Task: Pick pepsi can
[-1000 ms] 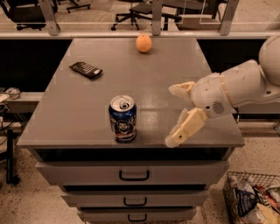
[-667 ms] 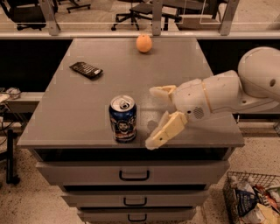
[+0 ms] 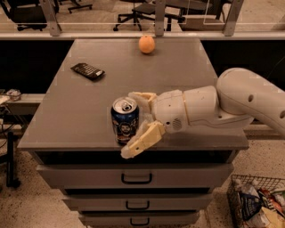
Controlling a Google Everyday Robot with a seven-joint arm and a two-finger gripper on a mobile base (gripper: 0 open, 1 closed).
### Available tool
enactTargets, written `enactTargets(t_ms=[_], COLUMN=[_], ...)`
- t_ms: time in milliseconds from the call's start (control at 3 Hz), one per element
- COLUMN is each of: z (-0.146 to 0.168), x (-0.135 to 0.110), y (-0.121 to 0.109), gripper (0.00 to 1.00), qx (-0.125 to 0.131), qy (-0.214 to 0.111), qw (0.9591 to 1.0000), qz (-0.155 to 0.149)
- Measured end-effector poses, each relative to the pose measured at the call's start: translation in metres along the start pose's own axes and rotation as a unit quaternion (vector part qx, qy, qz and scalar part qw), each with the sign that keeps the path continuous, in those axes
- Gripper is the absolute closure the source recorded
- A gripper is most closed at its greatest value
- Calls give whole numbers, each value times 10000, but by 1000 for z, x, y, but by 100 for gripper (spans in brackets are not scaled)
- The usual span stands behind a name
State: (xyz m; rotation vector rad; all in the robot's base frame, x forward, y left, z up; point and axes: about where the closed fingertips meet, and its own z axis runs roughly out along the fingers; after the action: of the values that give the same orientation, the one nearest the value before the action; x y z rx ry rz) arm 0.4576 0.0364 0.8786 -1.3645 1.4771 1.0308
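Gripper [image 3: 131, 125]: at the near edge of the cabinet top, reaching in from the right, level with the can. Fingers spread wide, nothing clamped. Far finger [image 3: 141, 96] lies behind the can's upper right. Near finger [image 3: 141, 141] angles down and left across the can's lower right side, its tip past the front edge of the top. The can sits in the mouth of the gap. Cannot tell whether either finger touches it.

Arm [image 3: 249, 98]: white, thick, coming in from the right edge, its wrist section low over the right near part of the top.

Pepsi can [image 3: 124, 121]: upright near the front edge, a little left of centre. Dark blue body with a printed face, silver lid with pull tab facing up.

Cabinet top [image 3: 178, 67]: grey, flat, matte. Below it, drawers [image 3: 136, 179] stacked one under another, each with a dark handle.

Orange [image 3: 146, 44]: far side of the top, about centre, well apart from the can.

Dark flat item [image 3: 87, 71]: far left part of the top, lying flat at a slant. Kind not clear.

Wire basket [image 3: 249, 180]: on the floor at near right, beside the cabinet, holding mixed packets.

Office chairs [image 3: 138, 13]: beyond a rail at the far end.
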Motion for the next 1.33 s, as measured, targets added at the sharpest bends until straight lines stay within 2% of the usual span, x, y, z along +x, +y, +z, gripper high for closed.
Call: enactTargets(t_ms=[333,667,1000,1333], z=[15,21,17,-5], x=[0,0,-4,-10], y=[1,-3,-12,-30], gripper=[17,41,65,87], qx=[-11,19,124,379], qy=[-252,-402,-430,-406], qw=[9997,9991,9990,9984], qz=[77,119,59,-88])
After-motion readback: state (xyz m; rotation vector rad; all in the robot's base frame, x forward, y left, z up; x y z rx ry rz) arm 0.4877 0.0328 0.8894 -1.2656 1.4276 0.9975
